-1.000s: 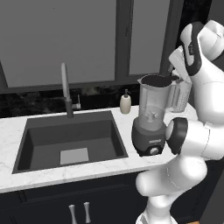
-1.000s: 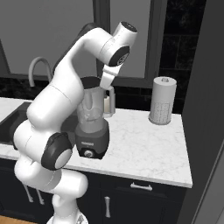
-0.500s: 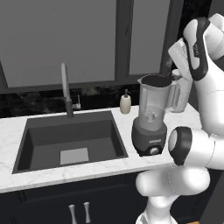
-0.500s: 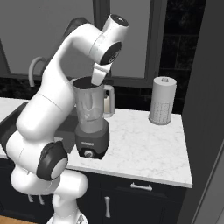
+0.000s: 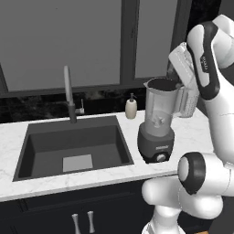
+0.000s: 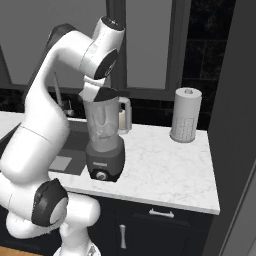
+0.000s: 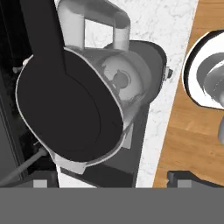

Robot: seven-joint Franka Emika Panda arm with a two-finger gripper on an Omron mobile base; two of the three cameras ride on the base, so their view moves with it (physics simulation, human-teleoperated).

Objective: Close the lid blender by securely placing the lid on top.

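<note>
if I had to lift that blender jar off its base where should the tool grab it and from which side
Probably by the handle, coming from the paper towel roll side. It juts off the clear jar as an open loop with bare counter beside it; the jar body looks too wide.

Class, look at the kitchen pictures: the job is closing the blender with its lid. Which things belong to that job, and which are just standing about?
Belong to the job:
blender
lid, on the jar's mouth
gripper, jaws open

Just standing about:
soap bottle
paper-towel roll
faucet
sink
</note>
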